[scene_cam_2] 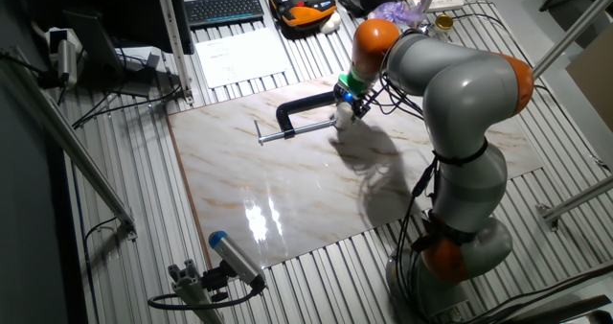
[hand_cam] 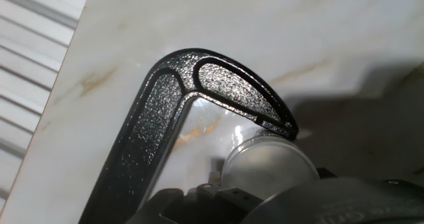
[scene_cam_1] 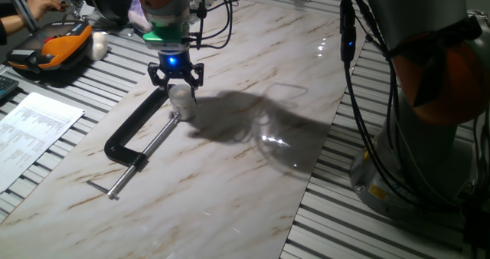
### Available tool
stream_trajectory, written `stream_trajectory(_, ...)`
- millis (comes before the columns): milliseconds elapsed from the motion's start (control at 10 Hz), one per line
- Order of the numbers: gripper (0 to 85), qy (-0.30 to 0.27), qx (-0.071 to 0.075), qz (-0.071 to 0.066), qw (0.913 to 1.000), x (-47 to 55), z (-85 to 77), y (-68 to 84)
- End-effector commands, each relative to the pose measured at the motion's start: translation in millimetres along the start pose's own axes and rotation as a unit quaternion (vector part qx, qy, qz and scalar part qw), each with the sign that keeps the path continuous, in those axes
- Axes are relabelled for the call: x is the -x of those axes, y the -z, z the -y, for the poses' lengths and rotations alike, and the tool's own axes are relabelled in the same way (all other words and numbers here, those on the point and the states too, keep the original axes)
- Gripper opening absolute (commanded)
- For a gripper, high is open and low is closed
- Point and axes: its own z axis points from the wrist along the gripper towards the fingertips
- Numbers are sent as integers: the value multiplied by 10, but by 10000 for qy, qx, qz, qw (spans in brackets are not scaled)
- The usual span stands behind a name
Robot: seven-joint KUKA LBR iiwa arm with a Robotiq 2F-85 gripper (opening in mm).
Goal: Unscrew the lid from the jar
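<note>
Now | fingers (scene_cam_1: 177, 85) grip lid (scene_cam_1: 180, 92) | jar (scene_cam_1: 184, 108) in C-clamp (scene_cam_1: 136, 129)

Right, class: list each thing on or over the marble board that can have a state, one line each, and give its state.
lid: on the jar, between the gripper's fingers.
jar: upright on the board, held in the C-clamp.
gripper: down over the lid; whether it grips cannot be told.
C-clamp: lying flat, its screw end at the jar.
</note>
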Motion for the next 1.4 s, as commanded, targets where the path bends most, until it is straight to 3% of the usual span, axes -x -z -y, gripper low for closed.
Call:
stream_trajectory(0, 510, 72, 23, -13, 10000, 1, -5, 4)
stream_trajectory(1000, 510, 916, 34, 92, 9957, 3, -17, 18)
stream_trajectory(1100, 680, 1046, 39, 99, 9945, 3, -17, 17)
stream_trajectory(1300, 680, 1306, 56, 105, 9914, 2, -19, 16)
